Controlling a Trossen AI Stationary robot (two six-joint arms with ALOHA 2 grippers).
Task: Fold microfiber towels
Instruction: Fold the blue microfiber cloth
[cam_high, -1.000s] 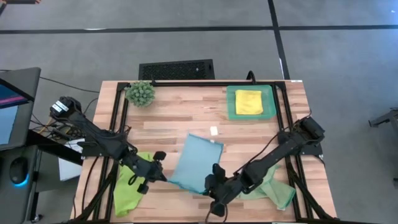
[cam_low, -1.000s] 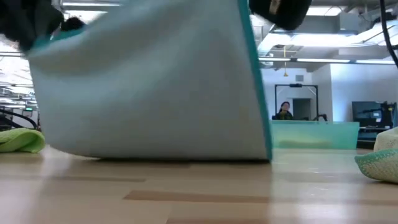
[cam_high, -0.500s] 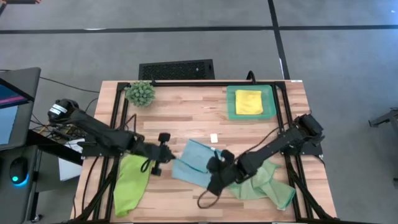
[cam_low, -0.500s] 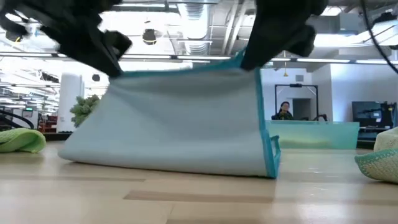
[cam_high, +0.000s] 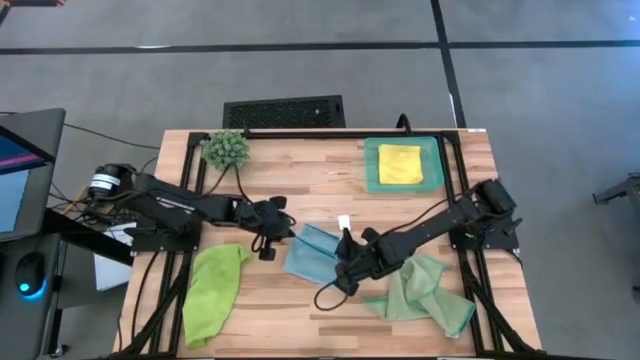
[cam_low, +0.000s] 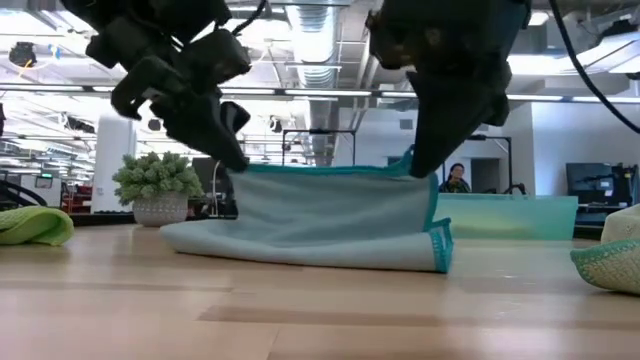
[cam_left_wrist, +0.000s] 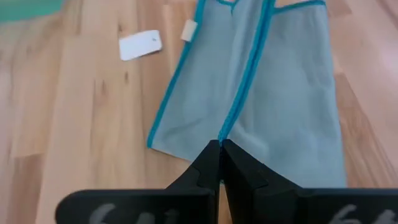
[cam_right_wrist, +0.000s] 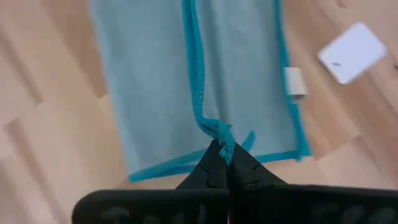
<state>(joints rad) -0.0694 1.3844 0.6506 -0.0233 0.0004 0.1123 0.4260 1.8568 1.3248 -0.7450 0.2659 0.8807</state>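
My left gripper (cam_high: 277, 226) was pinched fully shut on one corner of the light blue towel (cam_high: 312, 253), and my right gripper (cam_high: 349, 262) was closed just as tight on the opposite corner of the same lifted edge, the cloth hanging between them in a half-made fold with its lower layer on the wooden table (cam_high: 300, 190). The towel lay near the middle of the table, between the lime green towel (cam_high: 212, 294) and the pale sage towel (cam_high: 420, 297), with the teal tray (cam_high: 374, 175) farther back and the folded yellow towel (cam_high: 400, 163) inside it. I judged the main risk to be a skewed fold: the right wrist view showed the teal hem bunched into a little knot at my fingertips, so only a sliver of cloth seemed caught, and a tug could slip it free. If one arm ran ahead of the other, the edges would land crooked. The limp cloth could also drag its lower layer along the wood and crease. A small white tag (cam_high: 343, 221) lay just beside the towel and might get trapped under it. The towel looked soft, matte and finely napped, with a brighter stitched border; the tray looked rigid and smooth, and the small potted plant (cam_high: 226, 150) at the table's back corner was spiky.
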